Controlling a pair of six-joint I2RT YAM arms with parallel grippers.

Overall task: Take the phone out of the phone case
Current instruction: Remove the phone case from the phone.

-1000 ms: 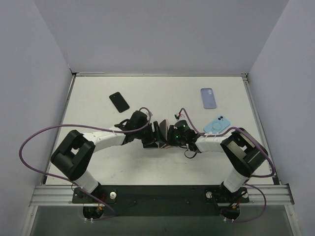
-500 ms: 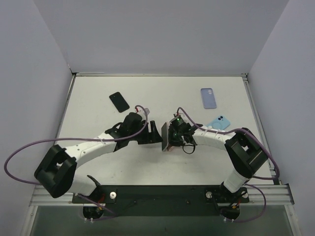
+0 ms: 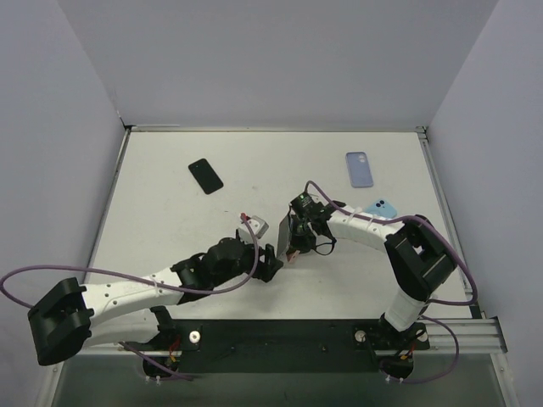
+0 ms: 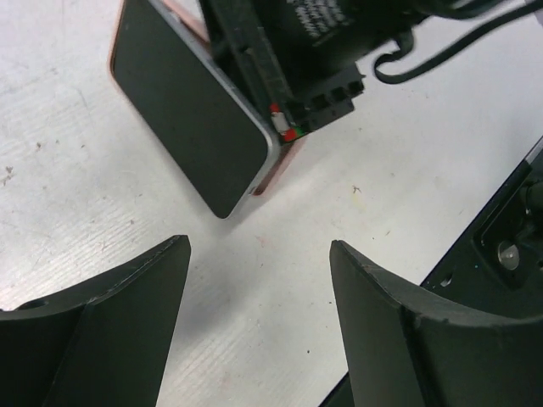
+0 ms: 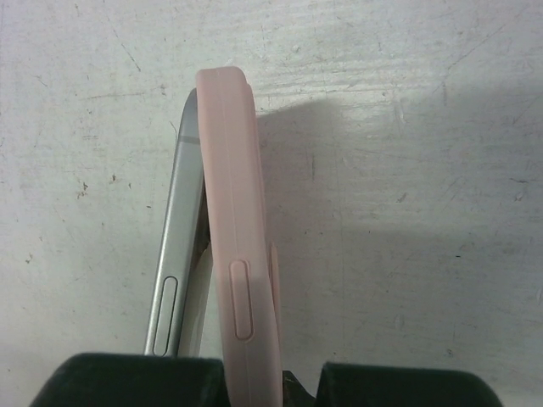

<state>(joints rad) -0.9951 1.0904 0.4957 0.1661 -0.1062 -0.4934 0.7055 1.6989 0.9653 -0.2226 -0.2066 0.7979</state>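
A pink phone case (image 5: 233, 254) stands on edge on the table, with a silver-edged phone (image 5: 176, 254) peeling out of it on the left; their top ends are still together. My right gripper (image 5: 254, 383) is shut on the case's lower end and shows mid-table in the top view (image 3: 294, 237). In the left wrist view the phone's black screen (image 4: 187, 127) faces me with the case's edge (image 4: 276, 174) behind it. My left gripper (image 4: 259, 284) is open and empty, a short way in front of the phone, and also shows in the top view (image 3: 270, 264).
A black phone (image 3: 205, 175) lies at the back left. A lavender cased phone (image 3: 359, 169) and a light blue one (image 3: 382, 209) lie at the back right. The black base rail (image 3: 280, 335) runs along the near edge.
My left gripper has risen a little, still open. My right gripper keeps its hold and has shifted slightly left.
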